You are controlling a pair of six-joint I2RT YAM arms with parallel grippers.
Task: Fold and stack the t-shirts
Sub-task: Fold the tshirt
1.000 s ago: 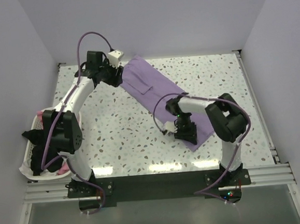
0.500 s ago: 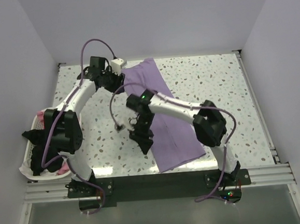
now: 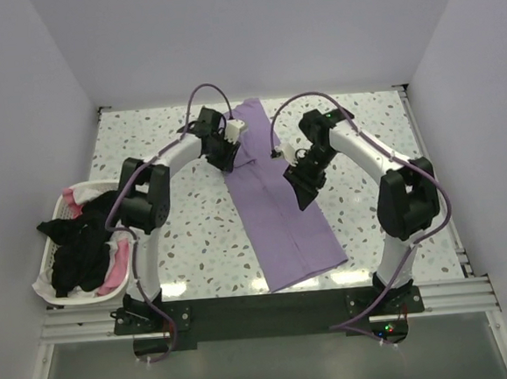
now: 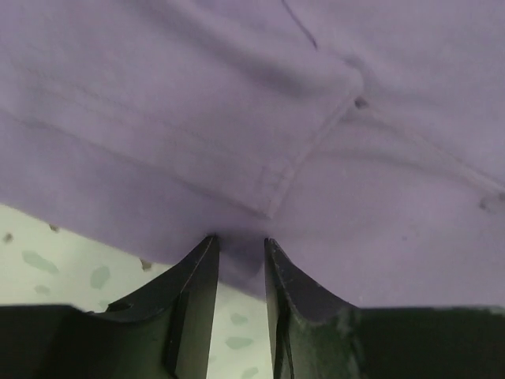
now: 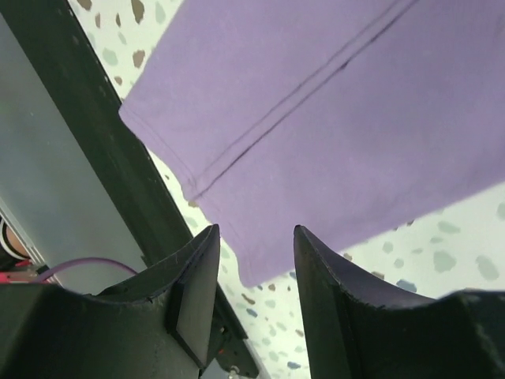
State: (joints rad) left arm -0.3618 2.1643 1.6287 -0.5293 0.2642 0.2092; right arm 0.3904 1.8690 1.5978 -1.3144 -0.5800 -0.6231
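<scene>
The lilac t-shirt [image 3: 284, 218] lies as a long folded strip from the table's far middle down to its near edge. My left gripper [image 3: 228, 155] is at the strip's upper left edge. In the left wrist view it [image 4: 239, 241] is part open at the lilac cloth [image 4: 252, 118]. My right gripper [image 3: 306, 188] hovers by the strip's right edge, open and empty. In the right wrist view its jaws [image 5: 256, 229] stand wide apart above the shirt's hem corner [image 5: 331, 118]. Black, pink and white shirts [image 3: 82, 247] lie heaped in the basket at the left.
The white laundry basket [image 3: 50, 280] hangs at the table's left edge. The speckled table [image 3: 186, 230] is bounded by white walls on three sides. A black rail with the arm bases [image 3: 263, 307] runs along the near edge.
My right gripper swung from the shirt's left side across to its right edge and no longer touches the cloth. My left gripper moved right. The shirt now lies as a straighter strip.
</scene>
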